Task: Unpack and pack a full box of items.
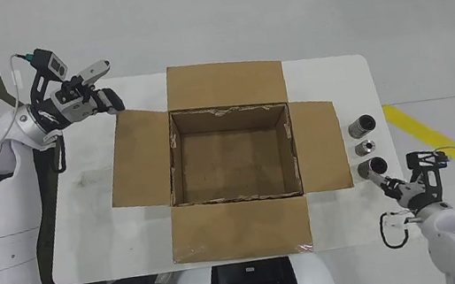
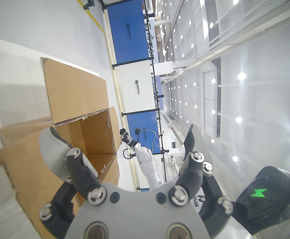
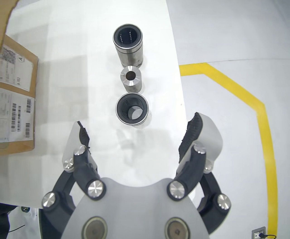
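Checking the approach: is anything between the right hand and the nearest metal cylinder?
Nothing visible. Only bare table lies between the open right hand and the nearest linear bearing; the small sleeve and second bearing stand beyond it.

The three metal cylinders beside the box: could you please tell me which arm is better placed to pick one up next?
Right. The right tool, open, sits just short of the nearest cylinder, facing it. The left tool, also open, is across the box at the table's other side.
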You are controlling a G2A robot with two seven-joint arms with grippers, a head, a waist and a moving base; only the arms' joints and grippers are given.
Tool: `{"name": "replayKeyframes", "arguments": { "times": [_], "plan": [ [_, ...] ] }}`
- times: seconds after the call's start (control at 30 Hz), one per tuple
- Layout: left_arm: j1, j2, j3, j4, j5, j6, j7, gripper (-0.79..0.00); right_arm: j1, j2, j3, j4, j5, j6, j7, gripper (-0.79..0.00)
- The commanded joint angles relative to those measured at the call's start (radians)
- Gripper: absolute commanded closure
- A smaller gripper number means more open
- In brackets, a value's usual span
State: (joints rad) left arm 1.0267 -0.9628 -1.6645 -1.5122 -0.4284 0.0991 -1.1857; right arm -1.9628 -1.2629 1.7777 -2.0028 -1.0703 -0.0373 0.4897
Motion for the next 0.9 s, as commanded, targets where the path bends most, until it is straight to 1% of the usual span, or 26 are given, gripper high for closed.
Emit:
{"name": "replayKeyframes", "arguments": {
  "times": [0.0, 0.4, 0.83, 0.87],
  "plan": [
    [0.000, 0.000, 0.000, 0.000, 0.000, 0.000, 0.000, -0.785, 0.008, 0.000, -0.012, 0.010, -0.024, 0.001, -0.003, -0.785],
    [0.000, 0.000, 0.000, 0.000, 0.000, 0.000, 0.000, -0.785, 0.078, 0.001, -0.053, 0.092, -0.043, 0.021, 0.009, -0.785],
    [0.000, 0.000, 0.000, 0.000, 0.000, 0.000, 0.000, -0.785, 0.152, 0.003, -0.082, 0.166, -0.040, 0.019, 0.044, -0.785],
    [0.000, 0.000, 0.000, 0.000, 0.000, 0.000, 0.000, -0.785, 0.156, 0.004, -0.083, 0.170, -0.040, 0.018, 0.046, -0.770]
  ]
}}
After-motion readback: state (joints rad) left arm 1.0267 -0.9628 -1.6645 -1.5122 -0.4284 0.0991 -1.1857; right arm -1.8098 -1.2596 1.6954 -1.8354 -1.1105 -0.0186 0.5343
